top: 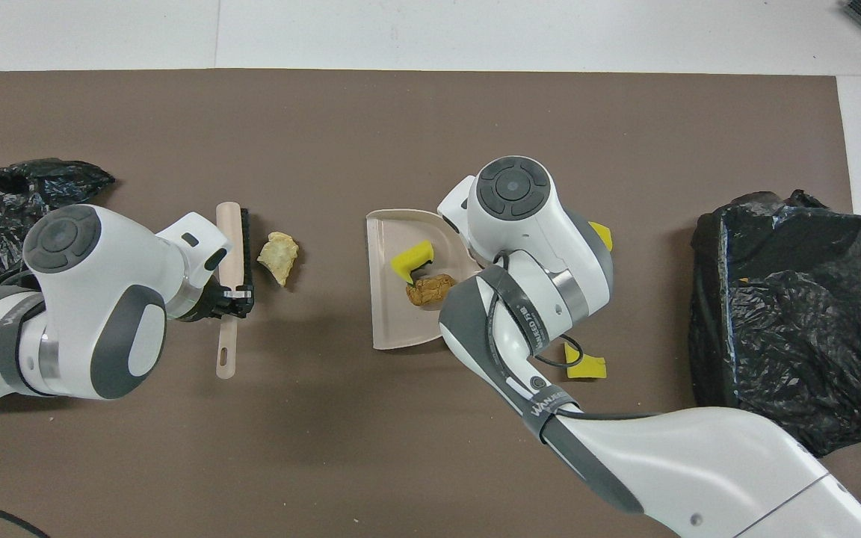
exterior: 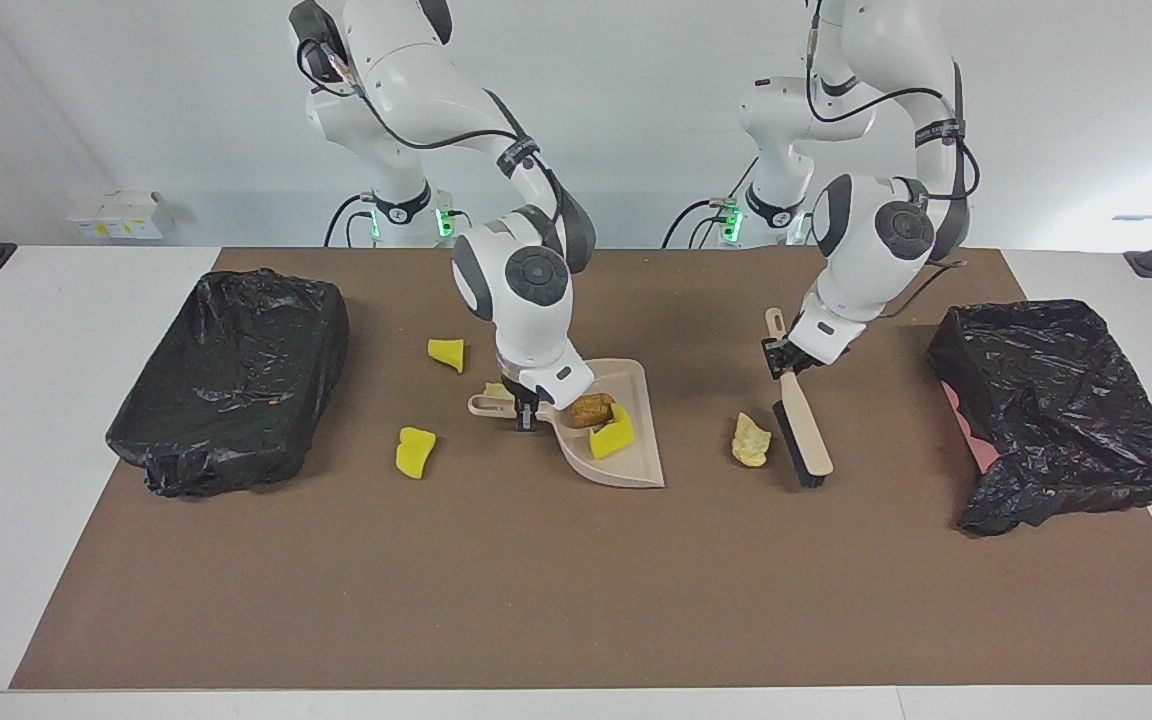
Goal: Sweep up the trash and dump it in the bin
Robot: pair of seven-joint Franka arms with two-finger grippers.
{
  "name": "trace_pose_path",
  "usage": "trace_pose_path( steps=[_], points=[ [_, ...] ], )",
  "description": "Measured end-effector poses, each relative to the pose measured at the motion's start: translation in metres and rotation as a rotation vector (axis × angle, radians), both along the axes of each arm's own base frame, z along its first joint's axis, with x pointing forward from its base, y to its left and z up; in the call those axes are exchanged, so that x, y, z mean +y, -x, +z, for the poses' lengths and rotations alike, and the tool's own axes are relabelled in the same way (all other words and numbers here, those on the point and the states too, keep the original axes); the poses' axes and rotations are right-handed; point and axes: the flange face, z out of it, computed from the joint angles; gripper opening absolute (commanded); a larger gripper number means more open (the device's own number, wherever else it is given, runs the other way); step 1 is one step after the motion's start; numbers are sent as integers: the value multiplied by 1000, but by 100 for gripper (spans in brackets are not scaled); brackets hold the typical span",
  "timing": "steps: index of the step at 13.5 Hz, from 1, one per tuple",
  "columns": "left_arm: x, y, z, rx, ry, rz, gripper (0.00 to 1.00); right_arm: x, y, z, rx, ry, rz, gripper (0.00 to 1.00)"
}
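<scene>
Yellow foam first: nearest the robots lies one loose chunk (exterior: 446, 353), toward the right arm's end. A little farther out, my right gripper (exterior: 528, 405) is clamped on the handle of the beige dustpan (exterior: 636, 470). The pan sits flat on the mat with a brown lump (exterior: 591, 408) and a yellow foam piece (exterior: 613, 437) in it. At the same depth, toward the left arm's end, my left gripper (exterior: 784, 358) is closed tight on the brush (exterior: 801, 430) handle.

What the next stroke turns on, as I judge it, is the pale lump (exterior: 750, 441). It lies between the brush head and the pan's open edge, just beside the bristles, which face it. The brush's long axis runs away from the robots, roughly parallel to that edge, so a push toward the right arm's end should carry the lump in. The left arm is the nearer one.

Farthest out lies another yellow chunk (exterior: 415, 452).

I cannot tell whether the bristles touch the mat. From overhead the right arm hides its own gripper and the pan handle. Something pale beside that handle I cannot make out.
</scene>
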Motion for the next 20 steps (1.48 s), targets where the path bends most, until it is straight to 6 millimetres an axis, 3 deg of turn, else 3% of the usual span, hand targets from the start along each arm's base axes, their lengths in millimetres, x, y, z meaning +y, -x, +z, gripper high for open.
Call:
trace_pose_path(
  steps=[2, 8, 10, 12, 17, 20],
  points=[
    [-29, 12, -10, 8, -1, -62, 0, 0, 0, 0, 0, 0, 0, 0],
    [-157, 76, -11, -20, 12, -312, 0, -1, 2, -1, 2, 3, -11, 0],
    [-182, 93, -8, -19, 30, -326, 0, -2, 2, -1, 2, 3, -12, 0],
    [-181, 92, -6, -21, 33, -307, 0, -2, 2, -1, 2, 4, -13, 0],
    [-138, 64, -7, -13, 22, -135, 0, -9, -1, -1, 3, 4, -34, 0],
    [-133, 67, -2, 1, 9, -52, 0, -22, -8, 6, -12, 0, -78, 0]
  ],
)
